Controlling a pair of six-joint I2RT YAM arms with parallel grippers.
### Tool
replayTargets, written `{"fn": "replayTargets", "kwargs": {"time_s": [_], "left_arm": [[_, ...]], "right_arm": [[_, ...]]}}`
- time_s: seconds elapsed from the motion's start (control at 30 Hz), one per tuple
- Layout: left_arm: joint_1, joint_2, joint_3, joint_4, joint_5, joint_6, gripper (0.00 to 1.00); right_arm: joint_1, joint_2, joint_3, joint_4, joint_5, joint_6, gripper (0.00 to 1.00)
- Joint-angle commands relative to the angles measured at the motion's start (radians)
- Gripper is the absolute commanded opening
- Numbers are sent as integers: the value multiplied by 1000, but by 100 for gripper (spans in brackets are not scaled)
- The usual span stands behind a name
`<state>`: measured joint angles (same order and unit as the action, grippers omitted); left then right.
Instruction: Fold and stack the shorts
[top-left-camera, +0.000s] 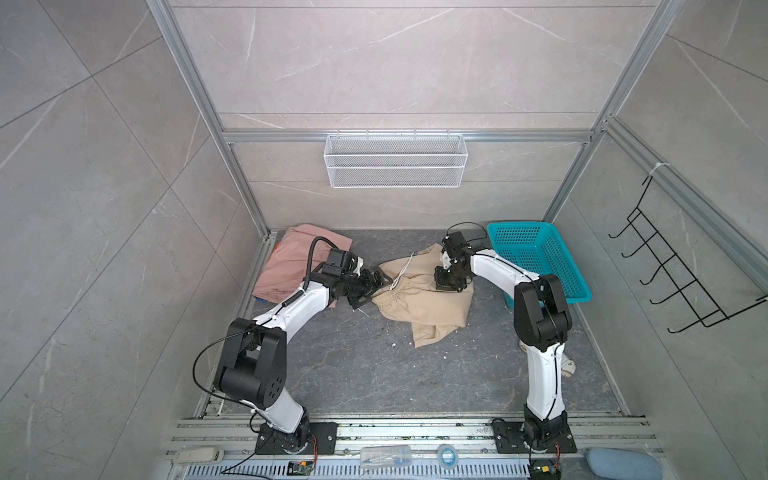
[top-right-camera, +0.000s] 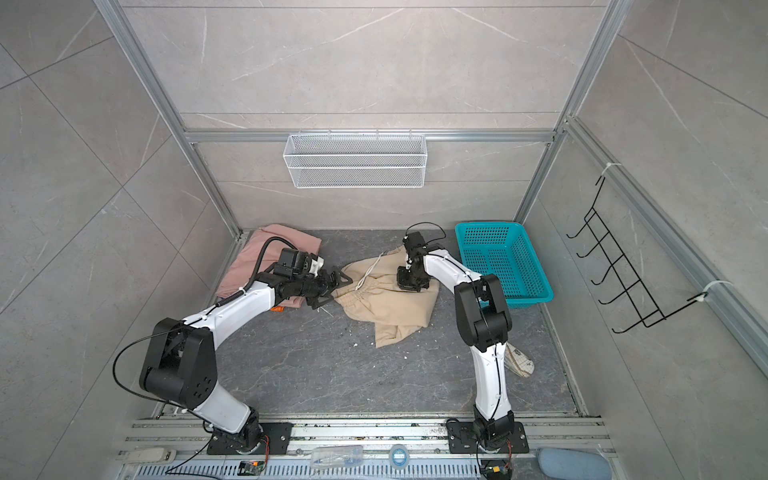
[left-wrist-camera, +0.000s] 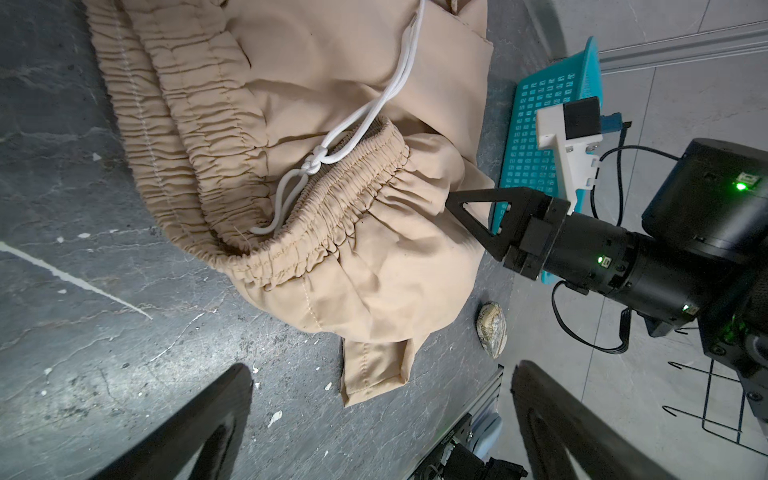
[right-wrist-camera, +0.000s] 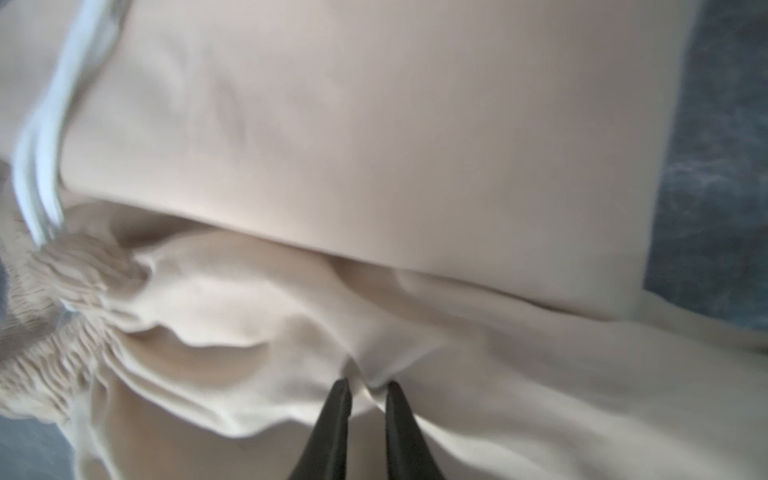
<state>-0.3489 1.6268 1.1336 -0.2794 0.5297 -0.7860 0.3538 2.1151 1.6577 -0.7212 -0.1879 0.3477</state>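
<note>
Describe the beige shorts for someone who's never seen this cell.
Find the teal basket at the dark floor's far right corner. Just left of it, mid-floor, lies a crumpled heap: the beige shorts. Unlike the pink shorts by the left wall, they have a gathered waistband and white drawstring.

Even bright light, right wrist view blurred

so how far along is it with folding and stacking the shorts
Done: the pink shorts look folded flat at the back left, a colourful edge showing beneath them. In hand: the right gripper is shut on the crumpled beige shorts, and the left gripper stands open by the waistband. Left: folding the beige pair and stacking it on the pink.
</note>
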Motion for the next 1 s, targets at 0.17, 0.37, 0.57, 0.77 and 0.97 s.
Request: {"fn": "replayTargets", "kwargs": {"time_s": [0.17, 0.37, 0.57, 0.77, 0.97], "left_arm": [[7, 62, 93, -5, 12, -1, 100], [4, 73, 81, -3, 10, -2, 100], [3, 39, 45, -16, 6, 8, 100], [4, 30, 20, -32, 6, 24, 100], [4, 45, 22, -30, 6, 31, 100]], "right_arm": [[4, -227, -131, 33, -54, -10, 0], [3, -175, -60, -5, 5, -56, 45], [3, 20, 151, -58, -33, -143, 89], [18, 168, 295, -89, -88, -172, 99], [87, 220, 319, -119, -52, -228, 82]]}}
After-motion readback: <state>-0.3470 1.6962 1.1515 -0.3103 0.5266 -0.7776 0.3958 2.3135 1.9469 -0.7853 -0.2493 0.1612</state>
